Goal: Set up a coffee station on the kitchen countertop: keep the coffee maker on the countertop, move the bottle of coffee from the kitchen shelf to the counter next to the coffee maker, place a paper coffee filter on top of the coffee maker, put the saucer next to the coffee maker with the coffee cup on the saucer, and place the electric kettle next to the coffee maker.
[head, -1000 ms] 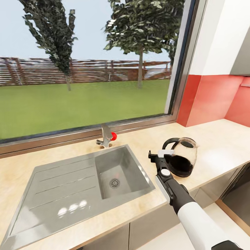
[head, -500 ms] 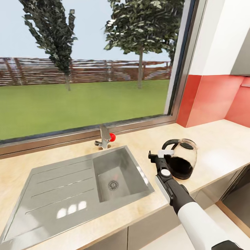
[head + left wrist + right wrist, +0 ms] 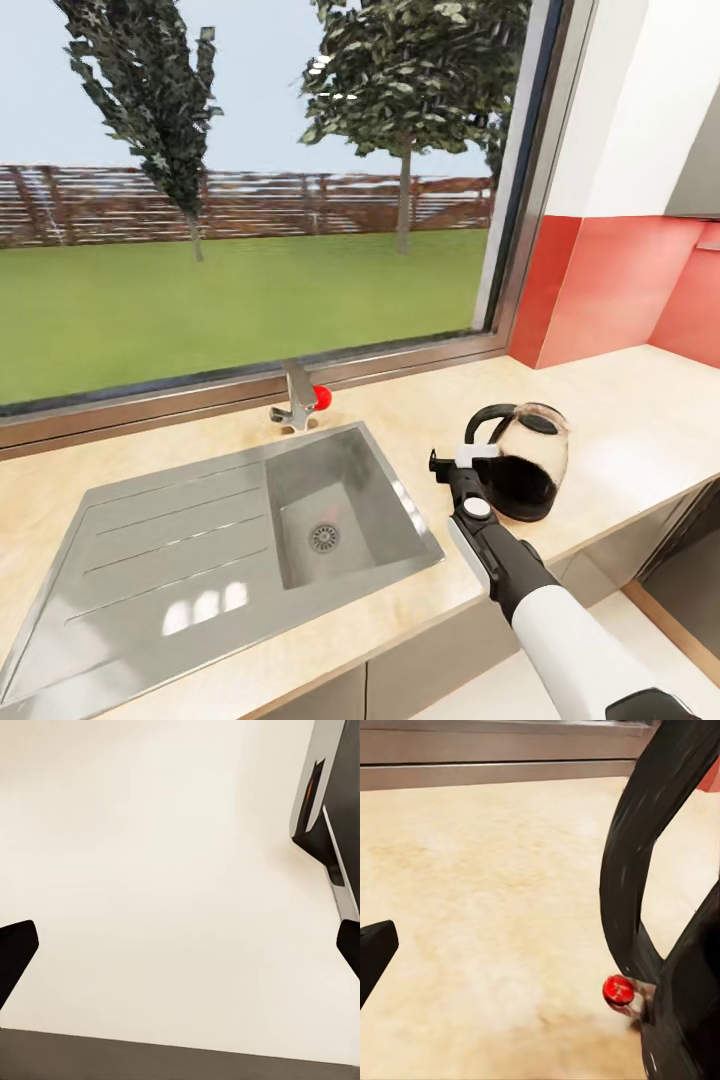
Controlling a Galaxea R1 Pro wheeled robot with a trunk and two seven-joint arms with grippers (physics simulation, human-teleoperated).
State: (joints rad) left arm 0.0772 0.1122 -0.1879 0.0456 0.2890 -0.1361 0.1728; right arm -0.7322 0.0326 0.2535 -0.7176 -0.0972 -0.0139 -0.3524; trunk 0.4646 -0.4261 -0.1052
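The desk [image 3: 620, 420], a pale wood-look kitchen counter, runs under a wide window and turns along a red backsplash at its right end. A steel sink [image 3: 180, 560] with a drainboard is set into its left half, and a faucet [image 3: 297, 400] with a red knob stands at the desk's back edge behind the basin.

The electric kettle [image 3: 520, 462], a glass-bodied pot with a black base and a looping black handle, stands near the desk's front edge, just to the right of the sink. No coffee maker can be seen on this stretch.

The right tool [image 3: 468, 462] sits at the kettle's handle side; in the right wrist view the black handle loop [image 3: 649, 862] rises just beside one finger, but whether the fingers are pinching it cannot be told. The left tool [image 3: 180, 945] is spread wide with nothing between its fingers, over a plain cream surface.

The step in hand appears to be taking the kettle by its handle. To do it well, the fingers should close squarely around the handle's upright part, and the lift should stay level so the pot does not swing or tip, clearing the sink rim before it travels.
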